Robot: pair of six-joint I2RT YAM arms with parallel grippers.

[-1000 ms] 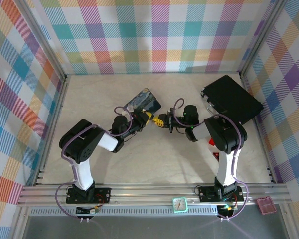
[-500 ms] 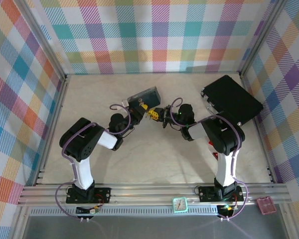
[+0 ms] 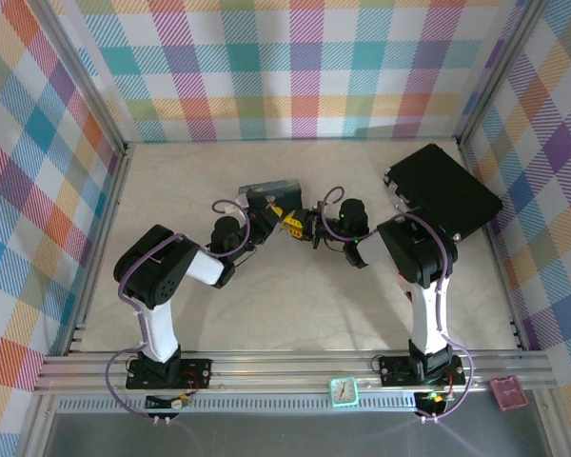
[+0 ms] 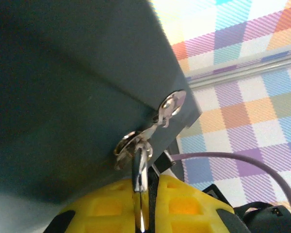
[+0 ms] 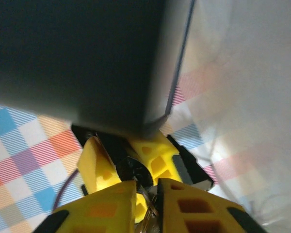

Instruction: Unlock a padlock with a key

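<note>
Yellow left tool (image 4: 148,194), pastel plaid walls (image 3: 305,67)

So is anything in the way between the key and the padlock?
Nothing visible. The right gripper pinches the key, and the padlock sits just ahead of it. The tin lies past the padlock, not between.

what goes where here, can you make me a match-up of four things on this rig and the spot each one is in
Things:
1. black case
2. painted tin
3. small teal clock
4. pink item

Places:
A. on the near rail, right of its middle
B. tipped up on edge, mid-table
C. near right corner, just outside the rail
D. far right of the table, beside the plaid wall

Pairs: 1-D, 2-B, 3-A, 4-C
</note>
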